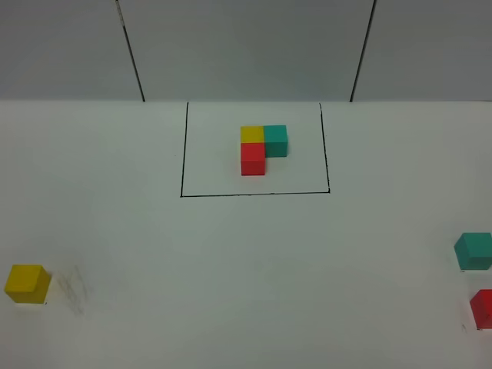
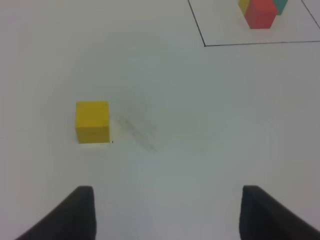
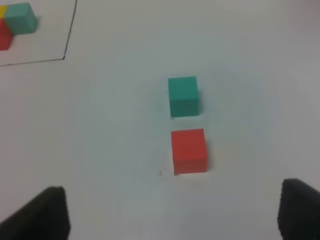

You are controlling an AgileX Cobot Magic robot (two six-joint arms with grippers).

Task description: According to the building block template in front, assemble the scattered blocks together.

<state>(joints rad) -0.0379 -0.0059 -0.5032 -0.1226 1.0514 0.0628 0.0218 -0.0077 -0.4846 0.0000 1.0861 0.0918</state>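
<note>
grippers: left gripper [image 2: 170, 215] and right gripper [image 3: 175, 212] both spread, holding nothing | blocks: yellow block [image 1: 28, 283] far left, teal block [image 3: 183, 96] and red block [image 3: 189, 150] far right, template [image 1: 263, 148] mid-back | risk: teal and red sit close, a wide grab might knock the neighbour

ROBOT LAB, TEST BENCH: A bare white tabletop [image 1: 246, 269] has a thin black rectangle [image 1: 182, 154] ruled straight onto it, framing the building block template [image 1: 261, 150] of yellow, teal & red cubes. Three loose pcs, a yellow block [image 1: 28, 284], teal block [image 1: 473, 251] & red block [image 1: 483, 307], lie near the table's edges. Behind are plain grey wall panels [image 1: 246, 46] w/ dark seams. Dark fingers of the left gripper [image 2: 167, 192] & right gripper [image 3: 175, 189] edge the wrist-cam views.
</note>
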